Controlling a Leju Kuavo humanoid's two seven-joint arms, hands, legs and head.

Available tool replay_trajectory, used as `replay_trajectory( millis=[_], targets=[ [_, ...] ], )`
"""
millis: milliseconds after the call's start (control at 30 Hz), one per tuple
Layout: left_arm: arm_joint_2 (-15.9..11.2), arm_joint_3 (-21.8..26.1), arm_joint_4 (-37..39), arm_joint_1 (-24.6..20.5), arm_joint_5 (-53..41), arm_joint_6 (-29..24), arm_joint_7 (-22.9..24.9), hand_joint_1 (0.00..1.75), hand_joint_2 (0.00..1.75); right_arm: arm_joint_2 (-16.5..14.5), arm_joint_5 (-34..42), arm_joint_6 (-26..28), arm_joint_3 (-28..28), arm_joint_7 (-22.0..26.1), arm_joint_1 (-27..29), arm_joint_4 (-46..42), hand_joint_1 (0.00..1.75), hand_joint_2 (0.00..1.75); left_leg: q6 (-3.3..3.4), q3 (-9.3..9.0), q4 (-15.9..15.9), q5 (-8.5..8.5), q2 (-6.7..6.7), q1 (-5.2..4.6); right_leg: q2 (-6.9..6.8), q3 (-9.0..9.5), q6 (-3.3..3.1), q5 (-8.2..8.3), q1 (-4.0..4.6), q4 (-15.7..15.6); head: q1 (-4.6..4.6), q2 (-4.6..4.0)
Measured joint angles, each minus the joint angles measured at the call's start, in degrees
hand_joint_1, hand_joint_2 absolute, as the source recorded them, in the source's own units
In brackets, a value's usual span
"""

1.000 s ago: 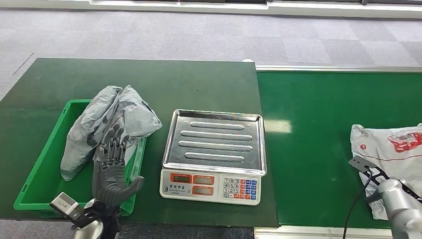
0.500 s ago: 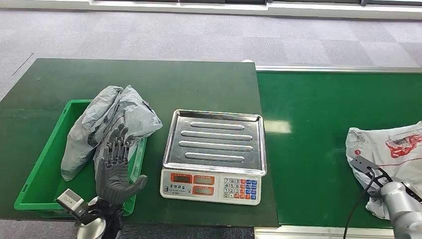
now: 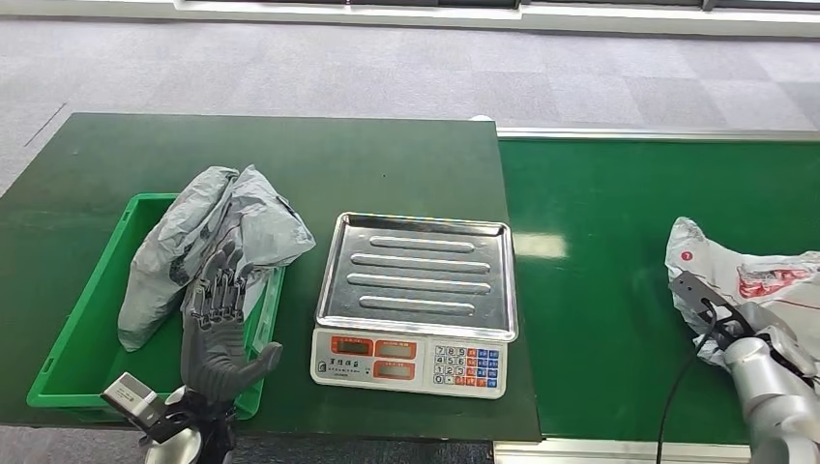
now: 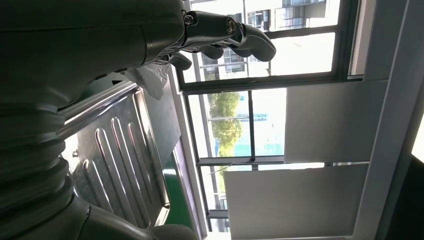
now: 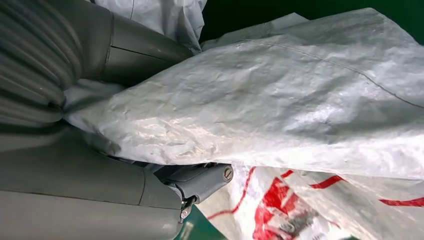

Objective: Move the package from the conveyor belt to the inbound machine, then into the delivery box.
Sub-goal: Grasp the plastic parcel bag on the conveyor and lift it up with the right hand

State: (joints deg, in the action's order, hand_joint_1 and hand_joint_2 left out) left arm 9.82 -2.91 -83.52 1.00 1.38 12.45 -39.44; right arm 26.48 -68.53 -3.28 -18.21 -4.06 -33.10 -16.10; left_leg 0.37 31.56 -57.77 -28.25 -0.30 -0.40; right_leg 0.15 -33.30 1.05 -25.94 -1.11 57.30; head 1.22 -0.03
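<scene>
White pkg [image 3: 749, 285] on conveyor belt [image 3: 619, 251], far right edge. R hand [image 5: 90, 165] wrapped round it, prob. gripping for lift, fingers mostly hidden. L hand [image 3: 220, 329] spread, idle by green box [image 3: 73, 338]. Scale [image 3: 418, 295] between them, tray bare for weighing.

Legible digits on the scale's keypad.

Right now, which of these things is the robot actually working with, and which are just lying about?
Job in hand:
white package, held by right hand
conveyor belt
scale
green box

Lying about:
grey bag already in the box
left hand, holding nothing
</scene>
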Motion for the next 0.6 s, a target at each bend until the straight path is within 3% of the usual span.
replay_trajectory(
  millis=[467, 533, 600],
  targets=[
    [0.0, 0.0, -0.3, 0.2, 0.0, -0.1, 0.0, 0.00, 1.75, -0.7, 0.1, 0.6, 0.0, 0.8, -0.7, -0.3, 1.75, 1.75, 0.00, 0.05, 0.0, 0.00, -0.09, -0.01, -0.09, 0.00, 0.00, -0.01, -0.01, 0.0, -0.01, 0.01],
    [0.0, 0.0, -0.5, 0.5, 0.0, -0.4, 0.0, 0.00, 1.75, -0.9, 1.1, 4.2, 0.0, 4.4, -0.8, -0.6, 1.75, 1.75, 0.00, 0.24, 0.0, -0.01, -0.08, -0.01, -0.08, 0.01, 0.00, -0.01, -0.02, 0.0, -0.02, 0.00],
    [0.0, 0.0, -1.2, 1.1, -0.2, -1.0, 0.0, 0.00, 1.75, -1.8, 3.7, 12.9, -0.3, 11.9, -1.1, -2.1, 1.75, 1.75, 0.02, 0.51, 0.0, -0.03, 0.00, -0.02, -0.01, -0.04, 0.00, -0.01, -0.04, 0.1, -0.02, 0.00]
  ],
)
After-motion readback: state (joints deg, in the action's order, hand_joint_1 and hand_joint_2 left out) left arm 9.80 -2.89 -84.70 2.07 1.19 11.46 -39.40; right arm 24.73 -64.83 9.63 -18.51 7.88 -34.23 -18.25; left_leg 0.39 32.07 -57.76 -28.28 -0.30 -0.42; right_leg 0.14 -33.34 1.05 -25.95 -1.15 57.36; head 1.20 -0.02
